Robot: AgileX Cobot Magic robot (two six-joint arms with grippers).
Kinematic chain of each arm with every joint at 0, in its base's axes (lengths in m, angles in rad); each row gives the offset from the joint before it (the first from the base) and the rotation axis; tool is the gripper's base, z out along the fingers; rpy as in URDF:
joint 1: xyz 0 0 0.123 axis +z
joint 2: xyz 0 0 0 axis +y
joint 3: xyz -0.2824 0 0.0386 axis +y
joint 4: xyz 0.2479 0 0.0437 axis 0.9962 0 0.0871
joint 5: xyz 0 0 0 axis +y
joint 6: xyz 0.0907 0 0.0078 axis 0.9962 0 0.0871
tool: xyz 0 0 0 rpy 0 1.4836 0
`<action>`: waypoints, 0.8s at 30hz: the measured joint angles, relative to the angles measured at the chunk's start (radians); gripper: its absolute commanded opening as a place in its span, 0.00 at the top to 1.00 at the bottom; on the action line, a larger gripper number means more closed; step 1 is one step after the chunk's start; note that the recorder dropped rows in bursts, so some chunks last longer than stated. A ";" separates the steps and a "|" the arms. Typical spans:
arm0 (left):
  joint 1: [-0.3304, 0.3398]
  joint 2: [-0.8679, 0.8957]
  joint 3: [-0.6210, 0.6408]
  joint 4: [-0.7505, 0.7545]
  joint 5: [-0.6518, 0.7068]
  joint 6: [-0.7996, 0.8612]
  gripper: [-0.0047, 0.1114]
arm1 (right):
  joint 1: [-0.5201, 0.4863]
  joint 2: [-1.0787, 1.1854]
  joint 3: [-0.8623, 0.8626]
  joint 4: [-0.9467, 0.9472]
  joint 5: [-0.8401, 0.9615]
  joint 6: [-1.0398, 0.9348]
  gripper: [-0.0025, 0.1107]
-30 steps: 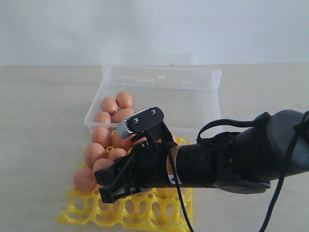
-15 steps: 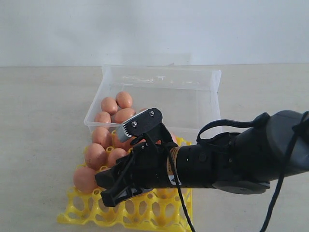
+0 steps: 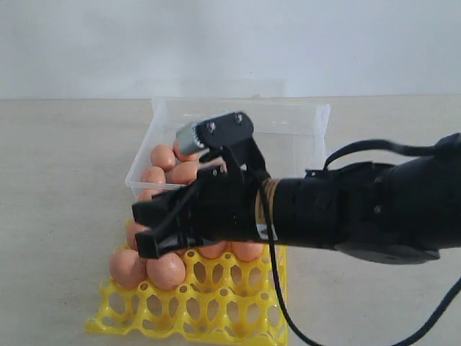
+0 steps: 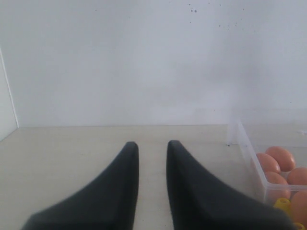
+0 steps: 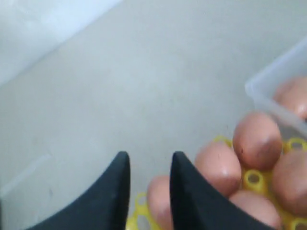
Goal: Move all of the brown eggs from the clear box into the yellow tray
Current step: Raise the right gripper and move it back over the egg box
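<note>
Exterior, box: a shallow clear box [image 3: 302,119] of transparent plastic with rounded corners, towards the far edge of the pale counter [image 3: 57,180].
Exterior, tray: a bright yellow tray [image 3: 216,310], a square plastic lattice of cups, just beside the box's near wall, at the counter's near edge.
Exterior, eggs: smooth oval brown eggs [image 3: 163,156]; a few lie in the box's near left corner, the others sit along the tray's far and left edges.
Exterior, right gripper: the black right gripper [image 3: 148,231] hangs over the tray's far left corner and carries nothing.
Left wrist, left gripper: the left gripper [image 4: 152,146] has its fingers a narrow gap apart, empty, over bare counter. The box corner [image 4: 249,153] with eggs [image 4: 280,158] is off to one side.
Right wrist, jaws: a little spread, nothing between. Tray eggs [image 5: 256,139] sit just beside the fingers, with the box corner [image 5: 268,93] beyond.
Turning relation: the box eggs lie just past the right gripper, across the box's near wall, so the right arm looks the nearer. Their long axes point mixed ways, so the jaws would likely have to close across an egg's short width.
</note>
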 measured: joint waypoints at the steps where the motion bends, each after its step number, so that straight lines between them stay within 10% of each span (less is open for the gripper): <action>1: 0.000 0.000 0.000 0.000 0.000 0.000 0.77 | 0.000 -0.033 -0.010 -0.002 0.004 -0.006 0.98; 8: 0.000 0.000 0.000 0.000 0.000 0.000 0.77 | 0.000 -0.206 -0.144 -0.006 0.192 -0.087 0.98; 18: 0.000 0.000 0.000 0.000 0.000 0.000 0.77 | 0.000 -0.217 -0.399 0.026 1.257 -0.192 0.98; 24: 0.000 0.000 0.000 0.000 0.000 0.000 0.77 | 0.000 -0.216 -0.521 0.285 1.497 -0.479 0.98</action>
